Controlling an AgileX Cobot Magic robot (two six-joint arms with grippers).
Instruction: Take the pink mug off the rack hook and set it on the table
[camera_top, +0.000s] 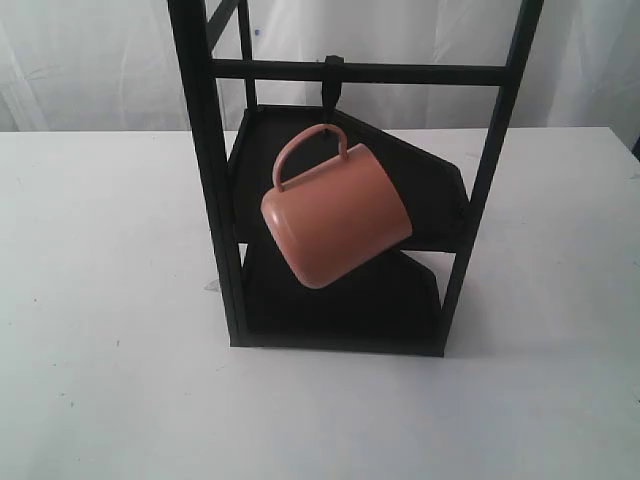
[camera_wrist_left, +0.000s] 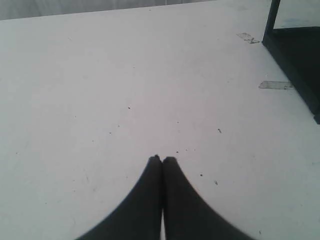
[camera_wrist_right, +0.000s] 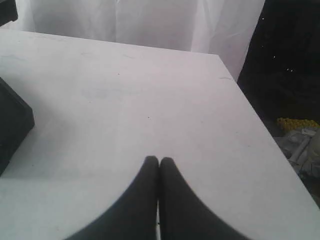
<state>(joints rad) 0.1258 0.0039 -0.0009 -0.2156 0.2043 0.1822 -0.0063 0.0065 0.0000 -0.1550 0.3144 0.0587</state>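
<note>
The pink mug (camera_top: 335, 220) hangs tilted by its loop handle from the rack hook (camera_top: 332, 85) under the crossbar of the black rack (camera_top: 205, 170), side towards the camera. Neither gripper shows in the exterior view. In the left wrist view my left gripper (camera_wrist_left: 162, 159) is shut with nothing between its fingers, hovering over the white table (camera_wrist_left: 125, 90), with the rack's base (camera_wrist_left: 295, 60) off to one side. My right gripper (camera_wrist_right: 159, 160) is shut and empty above the table (camera_wrist_right: 150, 100). No wrist view shows the mug.
Two dark angular shelves (camera_top: 420, 170) sit inside the rack behind the mug. Clear tape pieces (camera_wrist_left: 274, 85) lie on the table by the rack's foot. The table edge (camera_wrist_right: 255, 115) drops off to a dark area with clutter. A white curtain (camera_top: 90, 60) hangs behind.
</note>
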